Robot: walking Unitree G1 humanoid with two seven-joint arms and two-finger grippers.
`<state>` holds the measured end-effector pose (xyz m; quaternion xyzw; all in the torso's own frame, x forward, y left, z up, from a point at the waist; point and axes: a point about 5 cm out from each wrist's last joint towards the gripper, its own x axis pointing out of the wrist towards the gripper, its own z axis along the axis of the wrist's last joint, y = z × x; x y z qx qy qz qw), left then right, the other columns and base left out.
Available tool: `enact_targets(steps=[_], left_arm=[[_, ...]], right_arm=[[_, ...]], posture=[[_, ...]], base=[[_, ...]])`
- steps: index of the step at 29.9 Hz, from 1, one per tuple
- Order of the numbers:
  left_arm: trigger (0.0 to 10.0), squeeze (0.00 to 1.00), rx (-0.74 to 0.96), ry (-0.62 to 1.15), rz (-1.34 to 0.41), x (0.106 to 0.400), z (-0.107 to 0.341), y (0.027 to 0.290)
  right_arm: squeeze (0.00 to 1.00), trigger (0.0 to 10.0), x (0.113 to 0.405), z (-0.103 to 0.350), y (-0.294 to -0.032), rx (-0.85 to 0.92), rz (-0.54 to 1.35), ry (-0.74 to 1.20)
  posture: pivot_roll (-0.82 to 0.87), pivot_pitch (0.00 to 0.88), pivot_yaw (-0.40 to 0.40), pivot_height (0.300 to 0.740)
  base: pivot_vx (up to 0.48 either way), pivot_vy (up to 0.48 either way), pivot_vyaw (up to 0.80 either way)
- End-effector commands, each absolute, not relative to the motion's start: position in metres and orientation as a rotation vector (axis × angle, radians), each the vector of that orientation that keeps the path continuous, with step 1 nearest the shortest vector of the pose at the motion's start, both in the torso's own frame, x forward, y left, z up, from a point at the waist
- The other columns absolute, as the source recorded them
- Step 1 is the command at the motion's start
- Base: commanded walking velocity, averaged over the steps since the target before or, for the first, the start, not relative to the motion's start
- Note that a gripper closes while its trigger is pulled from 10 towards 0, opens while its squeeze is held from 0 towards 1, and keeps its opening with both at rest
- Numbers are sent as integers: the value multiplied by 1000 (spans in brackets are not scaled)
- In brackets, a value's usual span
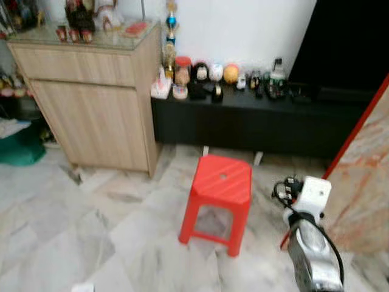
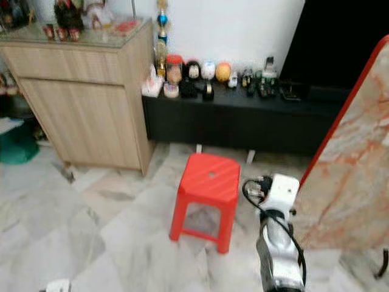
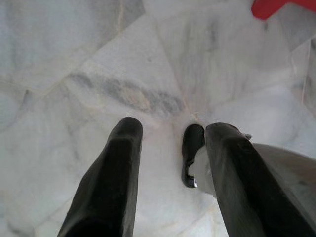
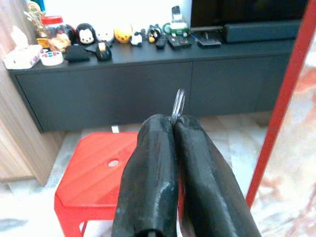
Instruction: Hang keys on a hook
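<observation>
we see the right end effector clenched on the key ring, ring upright at frame centre above the red stool; left end effector released over floor

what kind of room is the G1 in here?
Likely a home living room: a low black TV console lined with trinkets beneath a dark screen, a wooden cabinet, a red plastic stool on marble floor.
</observation>
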<state>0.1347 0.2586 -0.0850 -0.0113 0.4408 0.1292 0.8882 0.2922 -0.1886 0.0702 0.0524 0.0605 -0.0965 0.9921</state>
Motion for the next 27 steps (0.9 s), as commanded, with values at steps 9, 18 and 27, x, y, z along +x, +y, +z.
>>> enact_targets(steps=[9,18,27], left_arm=[[10000,0,-37,935,210,136,-90,241],[10000,0,-42,934,209,134,-90,241],[10000,0,-47,932,210,134,-90,241]], right_arm=[[0,10000,295,73,-192,106,-204,108],[0,10000,296,74,-192,105,-206,107],[0,10000,297,74,-190,110,-201,104]], posture=[[45,0,-70,735],[44,0,-74,735],[42,0,-71,735]], base=[[0,-167,0],[0,-320,0],[0,-213,0]])
